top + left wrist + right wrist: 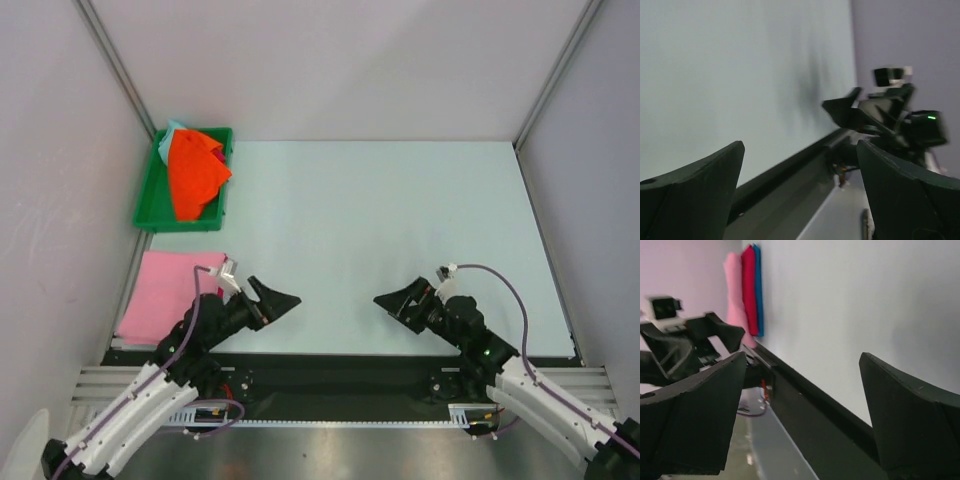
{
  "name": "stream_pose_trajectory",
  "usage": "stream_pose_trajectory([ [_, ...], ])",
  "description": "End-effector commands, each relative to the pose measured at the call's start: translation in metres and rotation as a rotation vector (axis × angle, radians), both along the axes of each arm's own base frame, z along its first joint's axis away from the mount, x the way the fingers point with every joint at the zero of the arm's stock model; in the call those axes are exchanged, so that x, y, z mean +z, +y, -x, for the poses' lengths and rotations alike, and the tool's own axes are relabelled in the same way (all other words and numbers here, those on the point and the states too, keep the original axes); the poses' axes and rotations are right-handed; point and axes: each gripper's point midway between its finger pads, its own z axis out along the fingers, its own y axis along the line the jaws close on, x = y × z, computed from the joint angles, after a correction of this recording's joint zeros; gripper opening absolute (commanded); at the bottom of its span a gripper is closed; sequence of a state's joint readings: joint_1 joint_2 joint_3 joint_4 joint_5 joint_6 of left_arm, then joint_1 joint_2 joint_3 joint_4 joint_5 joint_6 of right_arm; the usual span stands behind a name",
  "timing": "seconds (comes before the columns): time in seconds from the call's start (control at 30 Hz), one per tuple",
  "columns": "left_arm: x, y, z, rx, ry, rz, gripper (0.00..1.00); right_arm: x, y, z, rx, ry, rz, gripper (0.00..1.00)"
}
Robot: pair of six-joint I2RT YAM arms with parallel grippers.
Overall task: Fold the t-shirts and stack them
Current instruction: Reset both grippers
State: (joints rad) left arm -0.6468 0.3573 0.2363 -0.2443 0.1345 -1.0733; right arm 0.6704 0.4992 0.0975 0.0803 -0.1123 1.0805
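A folded light pink t-shirt (pixel 165 295) lies at the table's near left edge. In the right wrist view it tops a stack (pixel 735 290) over a magenta-red layer (pixel 749 290) and a blue one (pixel 757 290). A crumpled bright orange t-shirt (pixel 192 175) fills the green tray (pixel 148 205), with a bit of pale teal cloth (pixel 172 130) behind it. My left gripper (pixel 280 298) (pixel 800 150) hangs open and empty just right of the pink shirt, pointing at my right gripper (pixel 392 298) (pixel 802 357), which is also open and empty.
Grey walls with metal posts close in the table on the left, back and right. A black rail (pixel 340 355) runs along the table's near edge in front of the arm bases. The two grippers face each other about a hand's width apart.
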Motion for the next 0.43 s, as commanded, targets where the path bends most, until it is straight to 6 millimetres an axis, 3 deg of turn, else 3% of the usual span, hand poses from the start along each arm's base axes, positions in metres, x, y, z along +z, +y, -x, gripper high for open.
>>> stream_pose_trajectory([
  [0.0,0.059,-0.017,0.023,-0.114,-0.141,0.340,1.00,0.036,-0.007,-0.007,-0.141,0.031,-0.322,1.00],
  [0.03,0.077,-0.013,0.031,-0.131,-0.209,0.425,1.00,0.035,-0.012,-0.005,-0.157,0.022,-0.355,1.00],
  [0.07,0.066,-0.014,0.034,-0.145,-0.198,0.462,1.00,0.030,-0.015,-0.005,-0.178,0.040,-0.360,1.00],
  [0.1,0.081,-0.012,0.039,-0.157,-0.207,0.555,1.00,0.003,-0.022,-0.004,-0.224,0.108,-0.309,1.00],
  [0.17,0.064,-0.023,0.051,-0.258,-0.172,0.607,1.00,-0.007,-0.024,-0.003,-0.237,0.139,-0.301,1.00],
  [0.2,0.084,-0.021,0.061,-0.308,-0.231,0.688,1.00,-0.012,-0.023,-0.002,-0.232,0.149,-0.289,1.00],
  [0.23,0.074,-0.022,0.063,-0.326,-0.215,0.701,1.00,-0.017,-0.021,0.000,-0.219,0.154,-0.273,1.00],
  [0.27,0.086,-0.019,0.071,-0.359,-0.251,0.760,1.00,-0.025,-0.021,0.000,-0.219,0.166,-0.237,1.00],
  [0.37,0.099,-0.014,0.080,-0.392,-0.308,0.801,1.00,-0.032,-0.018,0.002,-0.202,0.168,-0.197,1.00],
  [0.4,0.108,-0.010,0.086,-0.411,-0.335,0.835,1.00,-0.016,-0.014,-0.001,-0.181,0.117,-0.243,1.00],
])
